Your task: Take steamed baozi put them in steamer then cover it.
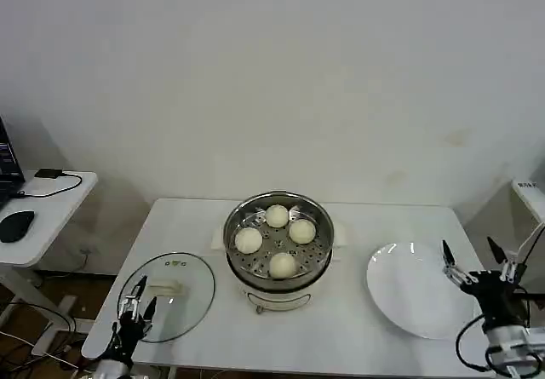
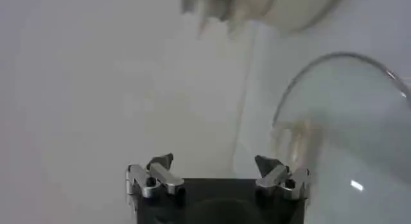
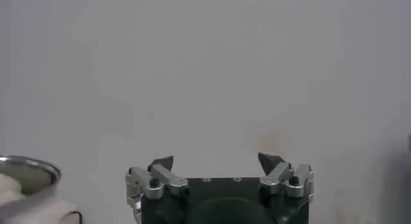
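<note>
A plain white wall stood behind the white table (image 1: 358,311). The steamer (image 1: 278,241) sat mid-table with all four steamed baozi (image 1: 277,216) on its tray, the white plate (image 1: 409,298) bare to its right. The cover (image 1: 166,295) lay flat to the steamer's left. To my eye the glass could slide if nipped off-centre, away from its handle (image 1: 163,292). The left gripper (image 1: 134,307) hung over the cover's near edge, fingers spread. The right gripper (image 1: 473,267) idled beside the plate, also spread.
</note>
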Motion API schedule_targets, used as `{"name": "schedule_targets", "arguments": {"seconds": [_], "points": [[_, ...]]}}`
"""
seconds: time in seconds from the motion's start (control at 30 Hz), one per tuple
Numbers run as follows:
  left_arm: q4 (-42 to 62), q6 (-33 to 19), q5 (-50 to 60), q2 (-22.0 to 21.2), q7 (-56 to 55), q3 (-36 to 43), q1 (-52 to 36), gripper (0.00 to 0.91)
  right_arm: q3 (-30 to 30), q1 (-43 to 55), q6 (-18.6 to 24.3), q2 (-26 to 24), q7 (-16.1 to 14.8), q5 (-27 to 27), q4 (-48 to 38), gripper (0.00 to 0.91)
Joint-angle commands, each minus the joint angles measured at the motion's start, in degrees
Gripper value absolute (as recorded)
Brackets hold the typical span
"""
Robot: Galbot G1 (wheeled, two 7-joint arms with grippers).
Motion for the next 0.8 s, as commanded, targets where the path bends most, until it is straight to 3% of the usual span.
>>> {"name": "schedule_targets", "arguments": {"seconds": [0.03,0.8], "points": [[7.11,-0.57,10.77,0.72,-0.08,2.92,-6.06,0.907,2.67,-2.75,1.07,2.29,-0.61,-0.23,0.14,0.907],[11.75,-0.31,10.95,0.67,-0.47,4.87,-13.88,0.907,2.51,-4.44,1.41,3.59,-1.2,-1.2,0.93,0.907]]}}
